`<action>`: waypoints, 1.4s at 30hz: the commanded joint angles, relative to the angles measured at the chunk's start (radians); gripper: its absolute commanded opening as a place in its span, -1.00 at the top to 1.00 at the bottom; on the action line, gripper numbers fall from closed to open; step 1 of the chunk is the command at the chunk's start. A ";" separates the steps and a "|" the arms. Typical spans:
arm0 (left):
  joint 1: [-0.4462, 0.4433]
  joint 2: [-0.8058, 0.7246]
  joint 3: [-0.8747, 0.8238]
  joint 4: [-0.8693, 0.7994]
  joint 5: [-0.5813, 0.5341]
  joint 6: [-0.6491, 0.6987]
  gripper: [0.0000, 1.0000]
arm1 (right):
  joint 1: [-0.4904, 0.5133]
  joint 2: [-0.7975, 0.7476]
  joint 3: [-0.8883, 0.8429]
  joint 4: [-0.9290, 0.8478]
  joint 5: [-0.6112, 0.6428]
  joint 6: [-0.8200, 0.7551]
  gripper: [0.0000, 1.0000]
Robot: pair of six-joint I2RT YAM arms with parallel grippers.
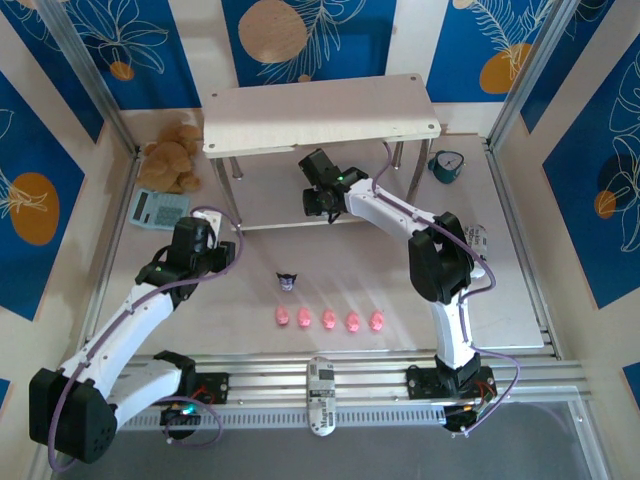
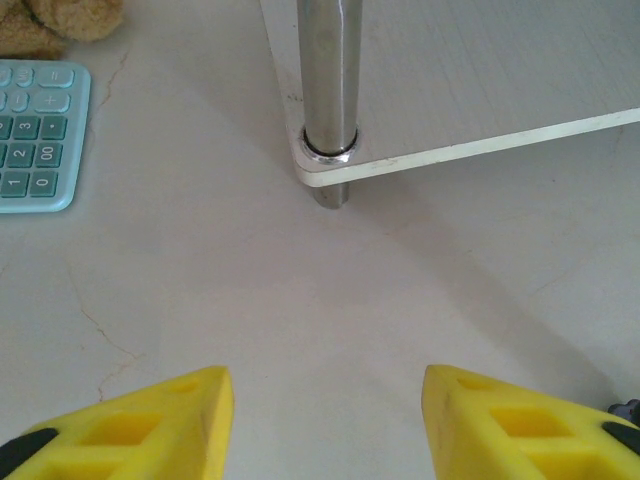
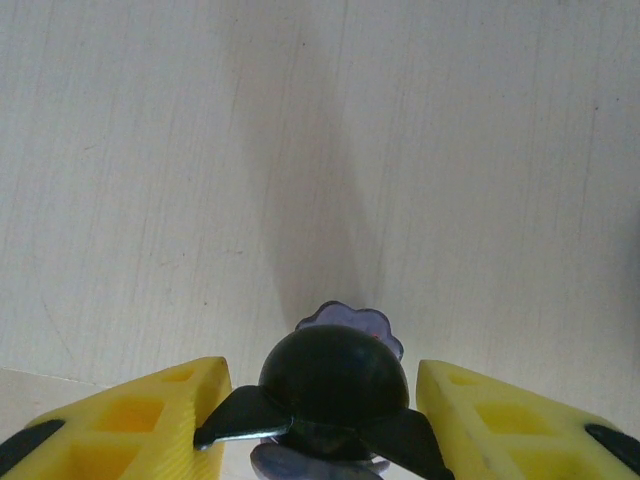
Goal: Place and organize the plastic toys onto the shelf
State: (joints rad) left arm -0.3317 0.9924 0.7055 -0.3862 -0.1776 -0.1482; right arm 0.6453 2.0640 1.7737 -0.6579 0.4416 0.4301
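Dark figurine (image 3: pixel 335 375) between jaws of wide-open right pincer (image 3: pixel 320 425); left pincer (image 2: pixel 325 420) wide open, empty.

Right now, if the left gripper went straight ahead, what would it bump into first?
Probably the shelf's silver leg, where it meets the lower board; bare table lies between, though depth is hard to judge.

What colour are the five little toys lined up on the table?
Pink; the small plastic pig toys show best from the top external view.
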 commanded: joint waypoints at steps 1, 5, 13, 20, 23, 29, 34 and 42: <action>-0.009 0.004 0.023 -0.025 -0.013 0.014 -0.07 | -0.025 0.029 0.036 0.000 -0.009 -0.014 0.01; -0.008 0.003 0.023 -0.025 -0.013 0.014 -0.07 | -0.030 0.038 0.048 0.000 -0.003 -0.014 -0.05; -0.007 0.001 0.023 -0.026 -0.013 0.013 -0.07 | -0.039 0.049 0.065 0.007 0.007 -0.010 -0.14; -0.007 0.000 0.023 -0.025 -0.013 0.014 -0.07 | -0.042 0.057 0.079 0.014 0.017 -0.009 -0.20; -0.008 0.000 0.023 -0.026 -0.014 0.015 -0.07 | -0.042 0.059 0.082 0.017 0.018 -0.010 -0.21; -0.008 0.000 0.025 -0.025 -0.016 0.016 -0.07 | -0.044 0.058 0.080 0.017 0.007 -0.008 -0.22; -0.009 0.000 0.025 -0.028 -0.017 0.017 -0.07 | -0.036 0.057 0.069 0.021 -0.009 -0.009 -0.22; -0.007 -0.001 0.025 -0.028 -0.017 0.015 -0.07 | -0.035 0.058 0.060 0.018 -0.037 0.014 -0.23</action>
State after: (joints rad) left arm -0.3317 0.9924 0.7059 -0.3897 -0.1848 -0.1482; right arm 0.6029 2.1117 1.8236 -0.6430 0.4355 0.4286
